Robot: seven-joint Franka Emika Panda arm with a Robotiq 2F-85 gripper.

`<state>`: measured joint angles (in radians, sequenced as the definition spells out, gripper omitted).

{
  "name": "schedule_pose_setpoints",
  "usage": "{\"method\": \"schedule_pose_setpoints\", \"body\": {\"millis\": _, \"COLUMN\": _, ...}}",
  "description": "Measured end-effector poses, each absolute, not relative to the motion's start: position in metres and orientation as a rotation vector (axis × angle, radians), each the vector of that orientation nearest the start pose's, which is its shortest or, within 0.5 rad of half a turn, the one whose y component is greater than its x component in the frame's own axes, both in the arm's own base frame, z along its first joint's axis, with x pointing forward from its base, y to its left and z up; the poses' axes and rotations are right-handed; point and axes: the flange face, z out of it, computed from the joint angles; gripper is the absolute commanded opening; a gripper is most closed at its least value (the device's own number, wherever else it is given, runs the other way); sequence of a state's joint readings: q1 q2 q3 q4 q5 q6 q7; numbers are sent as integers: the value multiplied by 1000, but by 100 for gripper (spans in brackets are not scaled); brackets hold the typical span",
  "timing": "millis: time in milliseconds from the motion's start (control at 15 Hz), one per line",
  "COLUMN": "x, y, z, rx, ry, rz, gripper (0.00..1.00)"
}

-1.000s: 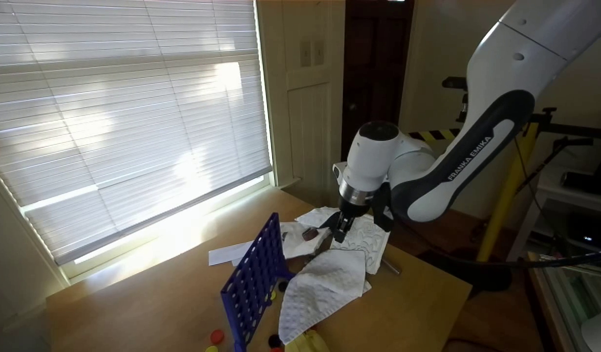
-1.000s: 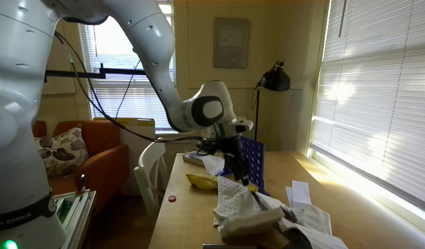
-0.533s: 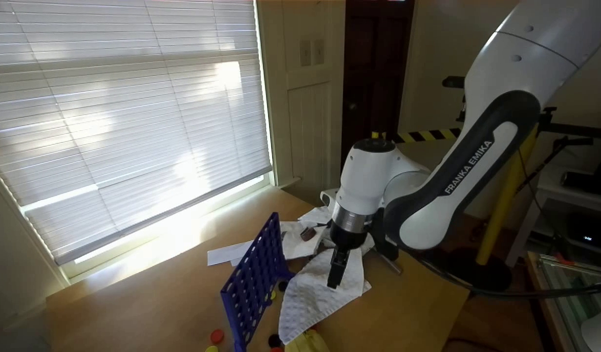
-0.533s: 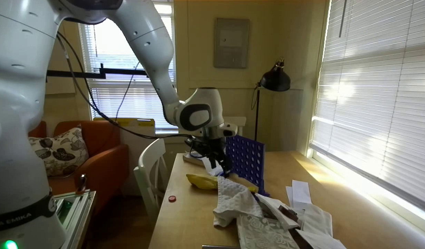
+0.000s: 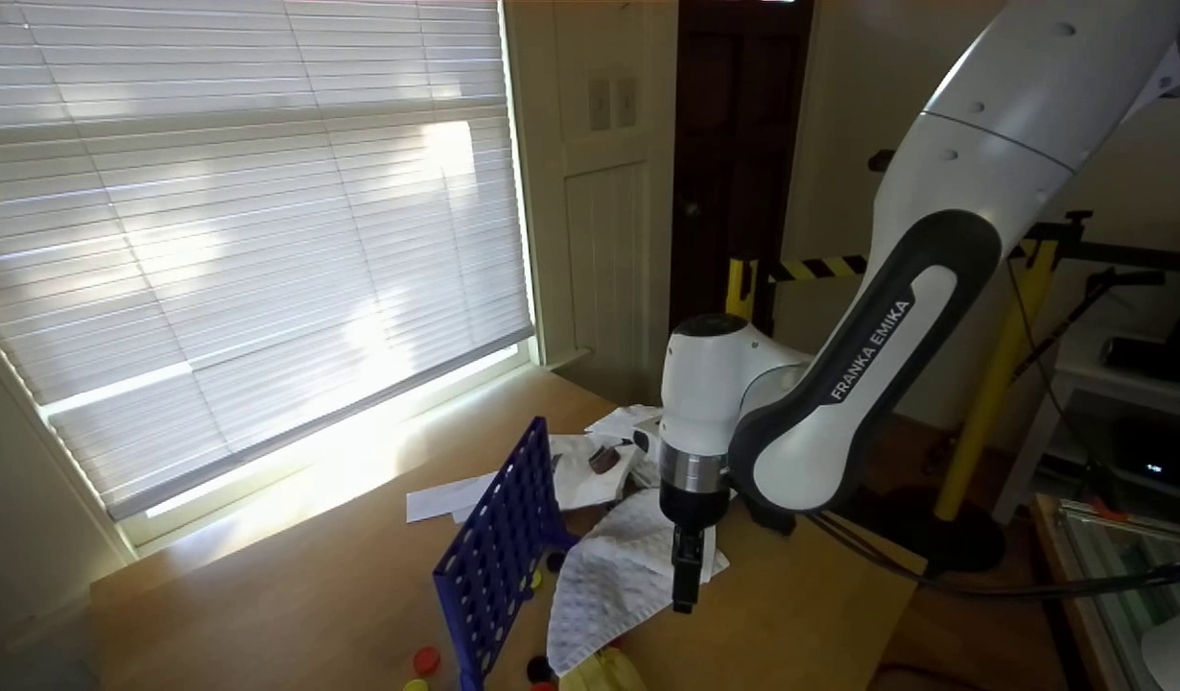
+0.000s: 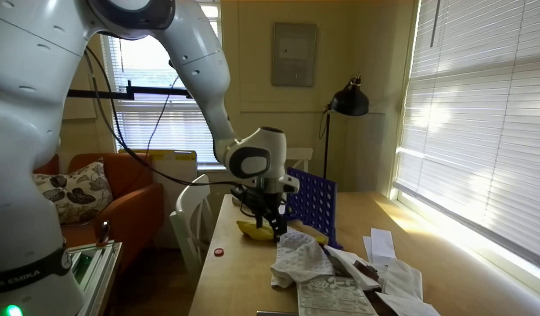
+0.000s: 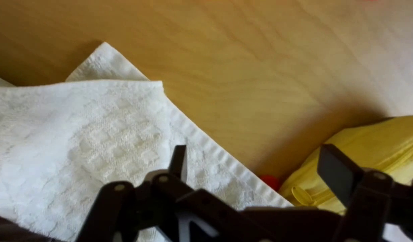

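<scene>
"So, where does the white towel (image 7: pixel 126 134) lie?"

"On the table (image 7: pixel 226 67), one corner folded over, near the blue grid frame (image 5: pixel 499 561)."

"Is it gripped?"

"No. The gripper (image 7: pixel 255 159) has its jaws spread, with nothing between the fingers. In the wrist view one finger overlaps the towel, its partner the yellow pouch (image 7: pixel 387 148); whether either touches, I can't tell."

"How far along is that?"

"Being poised near both things is done, I'd judge; any hold or lift of either is undone, and both rest on the table. Whether it's a beginning or an ending, I can't settle from how things lie."

"Do the views agree?"

"Yes, though each has extras. Only the wrist view looks straight into the gap between the fingers and shows the small loop tab (image 7: pixel 302 195) on the pouch. In an exterior view a floral-patterned panel (image 6: pixel 333 292) lies just beside the towel, absent from the wrist view. A black disc (image 5: pixel 539 669) by the towel's tip also turns up in an exterior view, and not from the wrist."

"And farther out?"

"A black lamp (image 6: pixel 351 102) and an orange armchair (image 6: pixel 140 210), both seen in an exterior view alone."
</scene>
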<state>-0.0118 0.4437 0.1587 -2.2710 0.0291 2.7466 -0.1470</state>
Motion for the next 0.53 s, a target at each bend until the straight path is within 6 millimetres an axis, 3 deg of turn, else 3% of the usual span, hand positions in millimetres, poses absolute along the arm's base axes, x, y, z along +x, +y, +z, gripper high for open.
{"method": "schedule_pose_setpoints", "body": {"millis": 533, "x": 539, "y": 65, "z": 138, "rx": -2968, "ry": -813, "rz": 70, "gripper": 100}}
